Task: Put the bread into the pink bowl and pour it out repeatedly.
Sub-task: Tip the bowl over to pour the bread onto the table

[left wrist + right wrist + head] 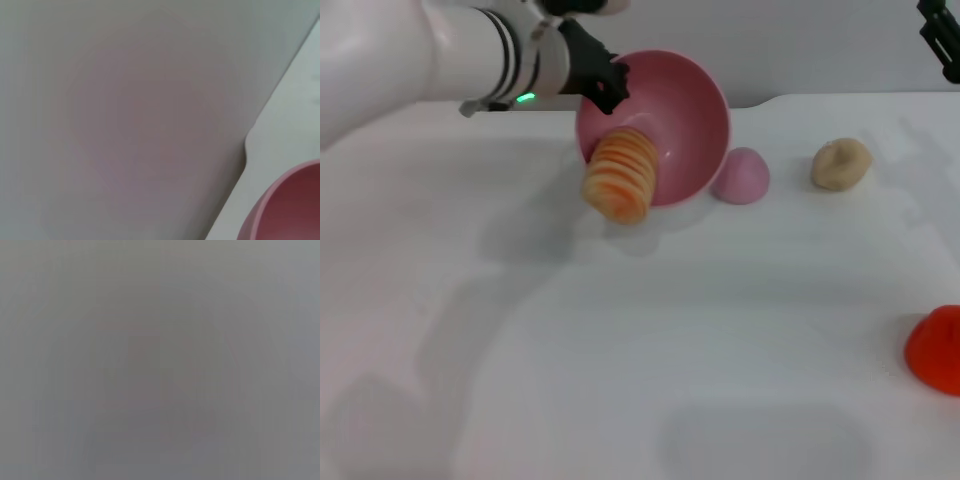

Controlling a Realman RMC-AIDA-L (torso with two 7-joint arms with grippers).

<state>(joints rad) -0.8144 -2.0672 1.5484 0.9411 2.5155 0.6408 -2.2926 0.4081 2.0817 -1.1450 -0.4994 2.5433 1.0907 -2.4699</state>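
Note:
The pink bowl (685, 115) is tipped steeply on its side above the back of the table, its mouth facing me. My left gripper (607, 84) is shut on its upper left rim and holds it tilted. The bread (621, 175), striped orange and cream, hangs over the bowl's lower rim, half out and clear of the table. A piece of the bowl's rim (280, 210) shows in the left wrist view. My right gripper (942, 38) is parked high at the far right edge, away from the bowl.
A small solid pink dome (741, 176) lies just right of the bowl, and a beige knotted bun (840, 164) further right. A red object (936, 349) sits at the right edge. The white table (620, 350) stretches in front.

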